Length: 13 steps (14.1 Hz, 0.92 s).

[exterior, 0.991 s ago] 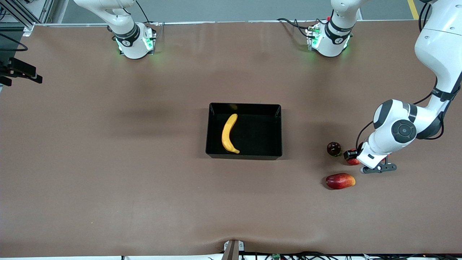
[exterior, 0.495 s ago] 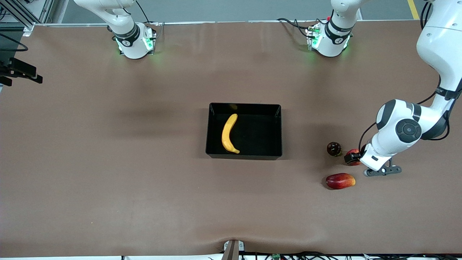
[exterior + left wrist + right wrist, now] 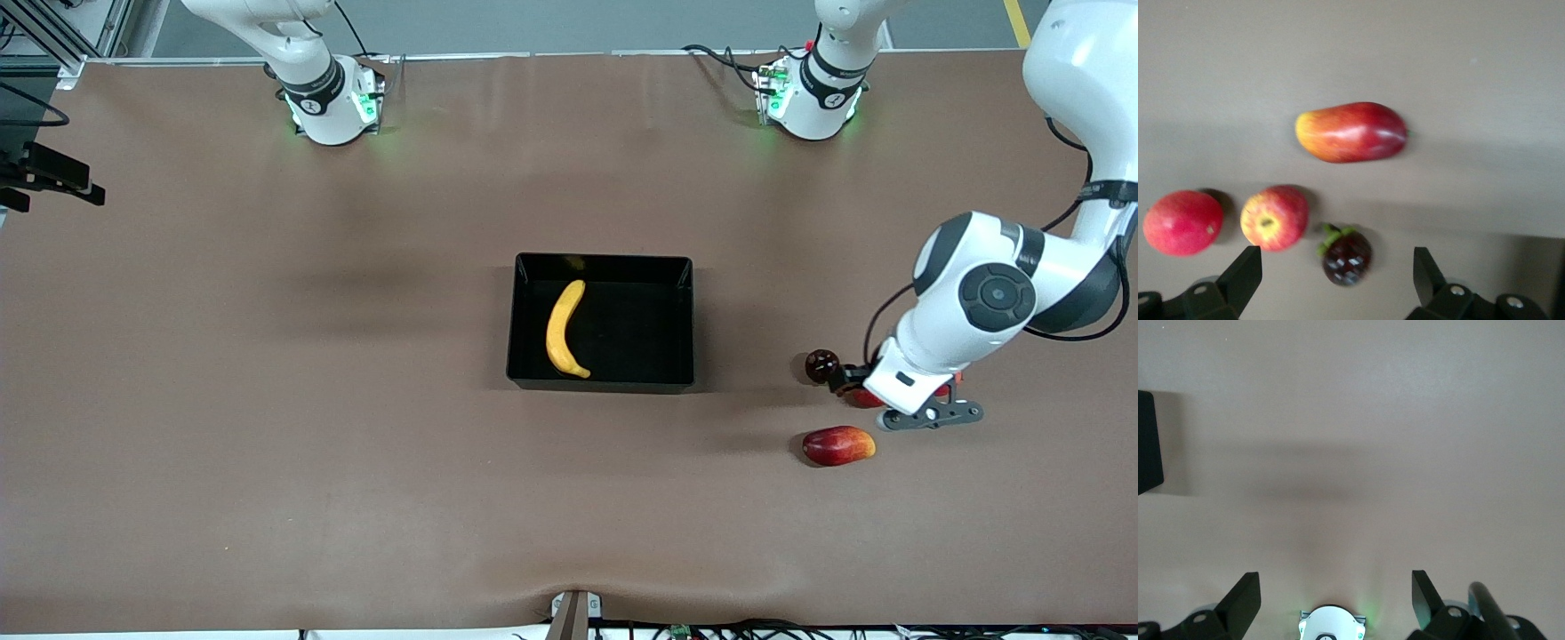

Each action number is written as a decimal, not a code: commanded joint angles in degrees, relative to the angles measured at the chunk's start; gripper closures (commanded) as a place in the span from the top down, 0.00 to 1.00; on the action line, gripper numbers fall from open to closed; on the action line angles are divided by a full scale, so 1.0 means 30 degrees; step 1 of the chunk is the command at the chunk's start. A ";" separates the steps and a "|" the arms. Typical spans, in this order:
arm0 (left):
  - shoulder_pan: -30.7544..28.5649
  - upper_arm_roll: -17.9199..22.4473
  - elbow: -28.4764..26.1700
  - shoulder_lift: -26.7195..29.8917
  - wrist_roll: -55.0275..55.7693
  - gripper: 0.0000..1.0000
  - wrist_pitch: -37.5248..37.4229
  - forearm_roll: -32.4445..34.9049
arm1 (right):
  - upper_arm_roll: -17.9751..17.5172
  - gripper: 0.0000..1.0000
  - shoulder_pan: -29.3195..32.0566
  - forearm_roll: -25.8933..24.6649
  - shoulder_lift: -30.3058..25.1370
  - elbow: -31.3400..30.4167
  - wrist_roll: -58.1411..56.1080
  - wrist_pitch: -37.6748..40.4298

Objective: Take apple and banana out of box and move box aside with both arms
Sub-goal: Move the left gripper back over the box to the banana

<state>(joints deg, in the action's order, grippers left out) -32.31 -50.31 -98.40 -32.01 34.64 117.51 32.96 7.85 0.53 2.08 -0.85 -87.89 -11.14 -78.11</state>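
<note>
From the front view the left arm's wrist covers most of the fruit cluster: only a sliver of red peeks out under it, so the apple (image 3: 1274,218) is best seen from the left wrist view. There it sits on the table between a plain red round fruit (image 3: 1183,223) and a small dark berry-like fruit (image 3: 821,364) with a green cap, the three just beside one another but apart. A red-and-yellow mango (image 3: 838,445) lies nearer the front camera, clear of them.

The left gripper (image 3: 1337,280) hangs over this cluster, its forearm bent down from the table's edge at the left arm's end; the fingers (image 3: 1245,272) stand spread wide with nothing between them (the berry shows in the gap, untouched).

The right gripper (image 3: 1335,599) waits high over bare table near its own base, pincer wide apart and empty, a corner of the box cut off at the frame's edge.

The black box (image 3: 685,320) sits mid-table with the banana (image 3: 564,330) inside, along the wall toward the right arm's end. Bare brown table lies all round the box.
</note>
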 commanded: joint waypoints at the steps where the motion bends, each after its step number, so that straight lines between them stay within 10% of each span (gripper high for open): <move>1: 0.0133 -0.1973 0.0748 0.0094 0.1892 1.00 -0.1813 -0.0322 | -0.0185 1.00 0.0291 0.0331 -0.0331 -0.0293 0.0050 0.0021; 13: 0.8358 -0.1693 0.2418 -0.1136 1.2091 1.00 -0.2023 -0.0087 | -0.0156 1.00 0.0291 0.0332 -0.0331 -0.0323 0.0050 0.0021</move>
<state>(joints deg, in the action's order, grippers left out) -10.67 -57.02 -94.06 -33.44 68.39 112.56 32.54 7.85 0.53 2.14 -0.85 -88.03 -11.14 -78.11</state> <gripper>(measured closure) 0.000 0.000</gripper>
